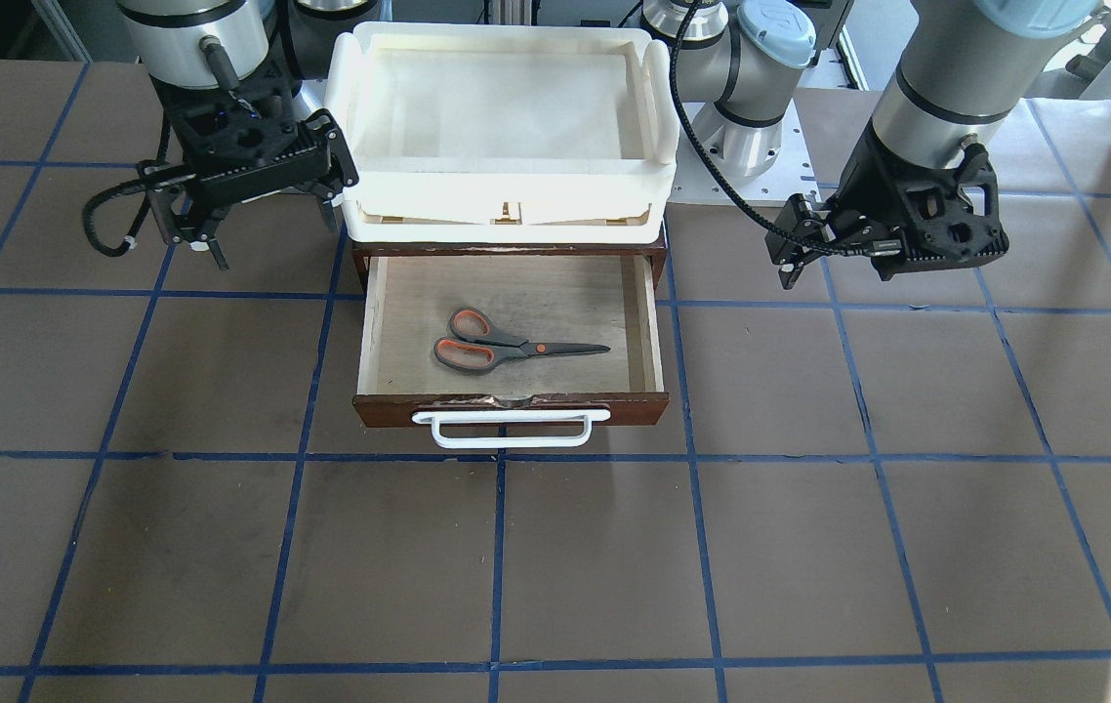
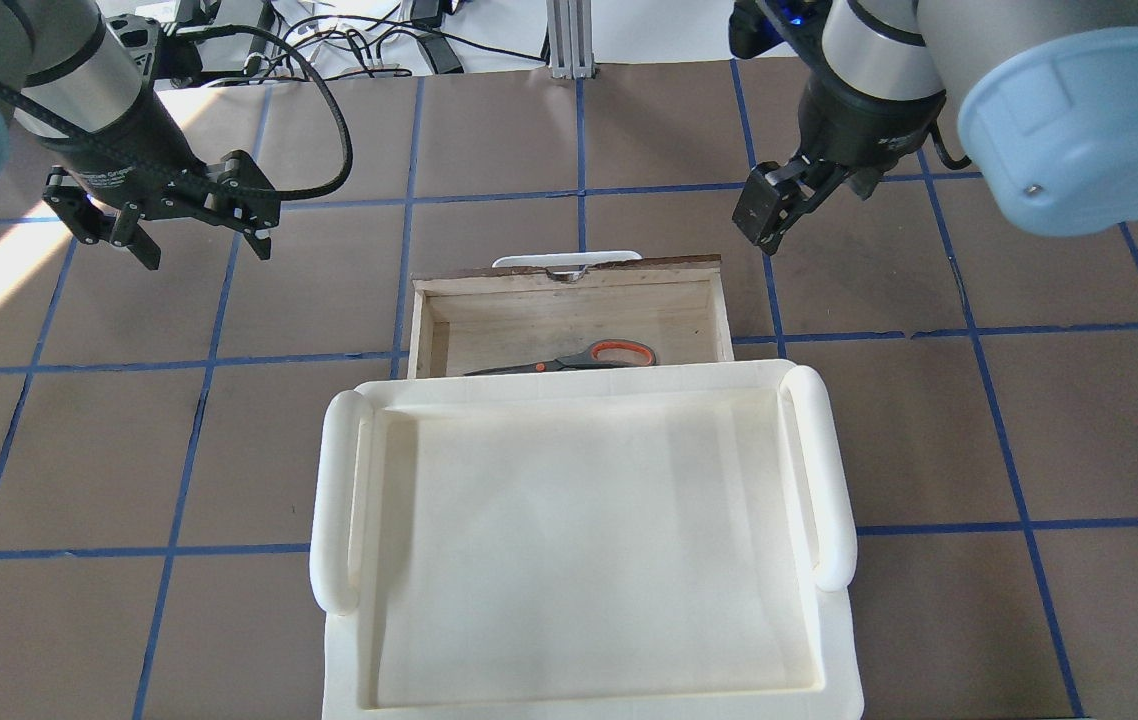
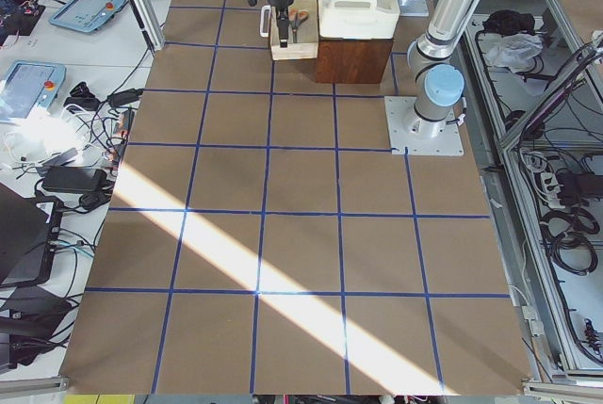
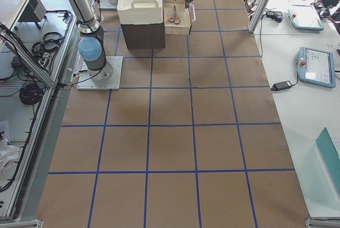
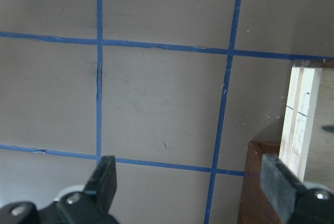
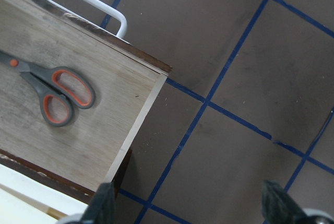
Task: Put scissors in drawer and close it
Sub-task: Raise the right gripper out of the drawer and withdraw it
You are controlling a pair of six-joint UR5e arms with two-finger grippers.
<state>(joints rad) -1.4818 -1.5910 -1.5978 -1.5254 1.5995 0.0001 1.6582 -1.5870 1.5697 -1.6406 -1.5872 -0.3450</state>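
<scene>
The scissors (image 1: 507, 344), with orange-and-grey handles, lie flat inside the open wooden drawer (image 1: 614, 408). Their handles point toward the robot's right. The drawer is pulled out, its white bar handle (image 1: 507, 430) at the front. The scissors also show in the overhead view (image 2: 579, 360) and in the right wrist view (image 6: 57, 93). My right gripper (image 1: 277, 244) is open and empty, hovering beside the drawer's right side. My left gripper (image 2: 209, 255) is open and empty, hovering off the drawer's left side (image 5: 300, 114).
A cream-white plastic tray (image 2: 339, 500) sits on top of the dark brown cabinet (image 3: 353, 60) that holds the drawer. The brown table has a blue tape grid (image 1: 497, 547). The arm bases (image 1: 741, 146) stand behind the cabinet.
</scene>
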